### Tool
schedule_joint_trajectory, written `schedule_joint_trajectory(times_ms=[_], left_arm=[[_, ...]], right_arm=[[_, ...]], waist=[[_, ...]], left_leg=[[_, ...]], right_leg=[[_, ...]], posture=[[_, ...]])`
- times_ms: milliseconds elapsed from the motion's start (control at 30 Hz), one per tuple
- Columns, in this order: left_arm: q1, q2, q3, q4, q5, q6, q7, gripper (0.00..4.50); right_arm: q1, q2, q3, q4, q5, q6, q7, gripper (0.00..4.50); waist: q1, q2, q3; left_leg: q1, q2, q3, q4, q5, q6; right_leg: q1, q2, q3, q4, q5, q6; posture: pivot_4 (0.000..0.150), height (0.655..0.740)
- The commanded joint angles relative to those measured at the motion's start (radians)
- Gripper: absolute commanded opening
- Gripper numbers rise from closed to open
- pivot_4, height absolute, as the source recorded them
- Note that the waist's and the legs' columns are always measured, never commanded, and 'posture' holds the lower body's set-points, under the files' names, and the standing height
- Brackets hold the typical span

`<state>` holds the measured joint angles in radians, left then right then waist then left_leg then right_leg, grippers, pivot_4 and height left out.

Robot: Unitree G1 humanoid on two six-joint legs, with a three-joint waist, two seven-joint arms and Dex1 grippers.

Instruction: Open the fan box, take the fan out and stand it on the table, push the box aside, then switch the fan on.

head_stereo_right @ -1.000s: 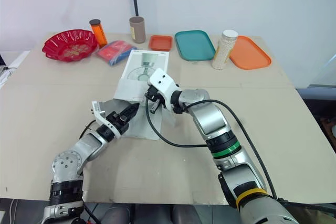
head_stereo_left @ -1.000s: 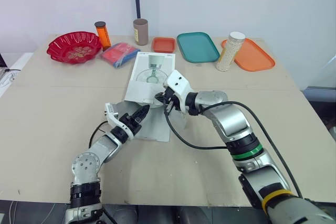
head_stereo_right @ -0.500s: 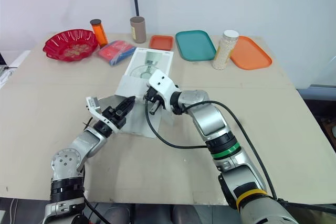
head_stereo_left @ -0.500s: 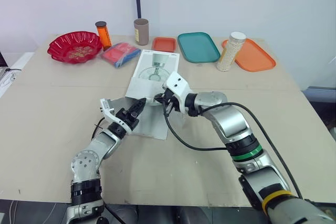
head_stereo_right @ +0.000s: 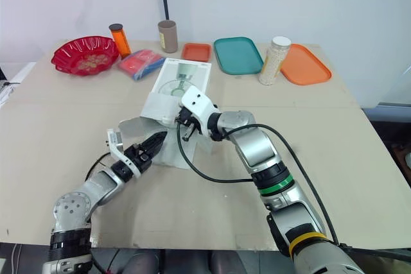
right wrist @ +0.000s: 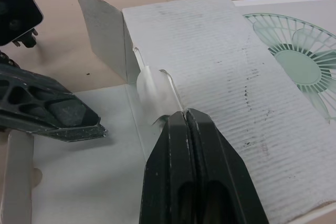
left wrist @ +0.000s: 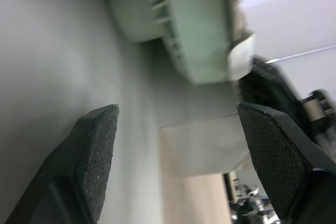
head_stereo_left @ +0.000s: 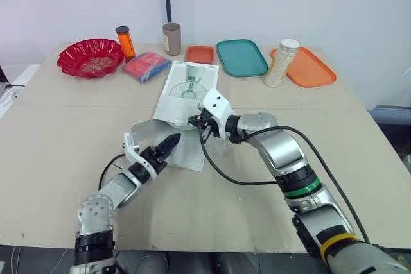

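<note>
The white fan box [head_stereo_left: 190, 85] lies flat mid-table, fan picture up, its near end open with flaps [head_stereo_left: 187, 153] spread on the table. Through that mouth the left wrist view shows the pale green fan [left wrist: 181, 22] inside. My left gripper [head_stereo_left: 168, 142] sits at the mouth, pointing into the box. Its fingers [left wrist: 97, 150] stand wide apart, so it is open and holds nothing. My right gripper [head_stereo_left: 196, 122] is shut, its tips [right wrist: 184, 116] resting on the box's top by the open edge.
Along the far edge stand a red bowl [head_stereo_left: 90, 57], an orange bottle [head_stereo_left: 125, 42], a brown cup [head_stereo_left: 171, 38], a red-blue packet [head_stereo_left: 148, 67], a small orange tray [head_stereo_left: 200, 54], a teal tray [head_stereo_left: 241, 57], a jar [head_stereo_left: 279, 63] and an orange tray [head_stereo_left: 308, 67].
My left gripper has opened wide and pulled back a little toward me from the box's mouth. A side flap now stands up on the left. The right gripper has stayed put.
</note>
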<state>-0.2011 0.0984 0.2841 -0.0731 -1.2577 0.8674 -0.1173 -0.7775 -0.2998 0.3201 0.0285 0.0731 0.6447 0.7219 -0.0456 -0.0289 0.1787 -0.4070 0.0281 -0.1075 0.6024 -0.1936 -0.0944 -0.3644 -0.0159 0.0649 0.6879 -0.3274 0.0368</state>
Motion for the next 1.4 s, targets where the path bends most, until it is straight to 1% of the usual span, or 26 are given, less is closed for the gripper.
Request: schedule_joint_trajectory(times_ms=[33, 333, 567, 700, 767, 833, 967, 1067, 1400], left_arm=[[-0.002, -0.007, -0.004, 0.009, 0.011, -0.002, 0.003, 3.84], [-0.082, -0.051, -0.005, 0.08, 0.057, -0.038, 0.02, 3.84], [-0.125, -0.066, 0.002, 0.135, 0.091, -0.043, 0.041, 3.84], [-0.134, -0.067, 0.002, 0.139, 0.114, -0.043, 0.053, 3.84], [-0.132, -0.065, -0.005, 0.119, 0.127, -0.053, 0.027, 3.84], [-0.123, -0.068, -0.005, 0.084, 0.107, -0.043, -0.005, 3.84], [-0.115, -0.068, 0.012, 0.08, 0.091, -0.03, -0.005, 3.84], [-0.112, -0.062, 0.012, 0.082, 0.098, -0.022, -0.007, 3.84], [-0.135, -0.065, 0.019, 0.098, 0.103, -0.026, 0.003, 3.84]], right_arm=[[0.016, -0.003, 0.015, -0.007, -0.004, 0.014, 0.008, 0.0], [0.017, -0.009, 0.016, -0.018, -0.005, 0.022, 0.01, 0.0], [0.013, -0.009, 0.013, -0.016, -0.005, 0.026, 0.008, 0.0], [0.008, -0.004, 0.007, -0.016, 0.0, 0.028, 0.006, 0.0], [0.001, -0.002, -0.004, -0.022, 0.006, 0.036, 0.003, 0.0], [-0.019, -0.006, -0.025, -0.039, 0.018, 0.052, 0.004, 0.0], [-0.068, -0.017, -0.084, -0.065, 0.064, 0.102, 0.013, 0.0], [-0.09, -0.035, -0.111, -0.037, 0.074, 0.1, 0.014, 0.0], [-0.072, -0.057, -0.087, 0.109, 0.021, -0.005, 0.005, 0.0]], waist=[[0.0, 0.0, 0.0], [0.0, 0.0, 0.0], [0.0, 0.0, 0.0], [0.0, 0.0, 0.0], [0.0, 0.0, 0.0], [0.0, 0.0, 0.0], [0.0, 0.0, 0.0], [0.0, 0.0, 0.0], [0.0, 0.0, 0.0]], left_leg=[[0.0, 0.0, 0.0, 0.0, 0.0, 0.0], [0.0, 0.0, 0.0, 0.0, 0.0, 0.0], [0.0, 0.0, 0.0, 0.0, 0.0, 0.0], [0.0, 0.0, 0.0, 0.0, 0.0, 0.0], [0.0, 0.0, 0.0, 0.0, 0.0, 0.0], [0.0, 0.0, 0.0, 0.0, 0.001, -0.001], [-0.001, 0.0, 0.0, 0.0, 0.001, -0.001], [-0.001, 0.0, 0.0, 0.0, 0.001, -0.001], [-0.001, 0.0, 0.0, 0.0, 0.0, 0.0]], right_leg=[[0.0, 0.0, 0.0, 0.0, 0.0, 0.0], [0.0, 0.0, 0.0, 0.0, 0.0, 0.0], [0.0, 0.0, 0.0, 0.0, 0.001, 0.0], [0.001, 0.0, 0.0, 0.0, 0.001, 0.001], [0.001, 0.0, 0.0, 0.0, 0.001, 0.001], [0.001, 0.0, 0.0, 0.0, 0.001, 0.001], [0.0, 0.0, -0.001, -0.001, 0.001, 0.001], [0.0, 0.0, -0.001, -0.002, 0.001, 0.001], [0.0, 0.0, -0.001, -0.002, 0.001, 0.001]], posture=[[0.15, 0.74], [0.15, 0.74], [0.15, 0.74], [0.15, 0.74], [0.15, 0.74], [0.15, 0.74], [0.15, 0.74], [0.15, 0.74], [0.15, 0.74]])
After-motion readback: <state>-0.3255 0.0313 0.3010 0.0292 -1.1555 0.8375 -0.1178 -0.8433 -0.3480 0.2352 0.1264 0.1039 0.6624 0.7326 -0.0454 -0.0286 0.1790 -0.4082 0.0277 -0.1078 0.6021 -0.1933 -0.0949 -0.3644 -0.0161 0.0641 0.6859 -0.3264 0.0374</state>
